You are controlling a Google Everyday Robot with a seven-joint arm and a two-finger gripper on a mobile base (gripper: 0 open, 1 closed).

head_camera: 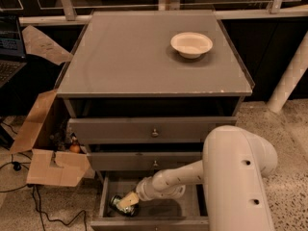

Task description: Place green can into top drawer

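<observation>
Green can [117, 206]: down in the deep bottom drawer [103, 196], left front part, near the drawer's left wall and just behind its front edge. Seemingly on its side, dark green with a paler part toward the right. Not in the top drawer [110, 130], which sits two levels higher and well apart from it.

Gripper [127, 201]: low inside the same bottom drawer, right at the can, its pale tip overlapping the can's upper right part. Touching or only just above: cannot tell. How wide it stands, and whether anything is clamped in it: cannot tell either.

White arm [168, 179] reaching in from the right, across the open bottom drawer, from a large rounded white housing at lower right.

Top drawer grey and flat-fronted, small round metal knob [154, 132] at mid front, dark gap between its upper edge and the cabinet top [120, 57]. Below it a narrower middle drawer [120, 160] with a knob of its own.

On the cabinet top, toward the right rear, a white bowl [191, 44], upright. Left of the cabinet, on the floor, an open cardboard box [50, 170], with dark cables [36, 208] beside it. Farther left, a laptop [9, 47] partly in view. At far right, a white post [288, 76] leaning.
</observation>
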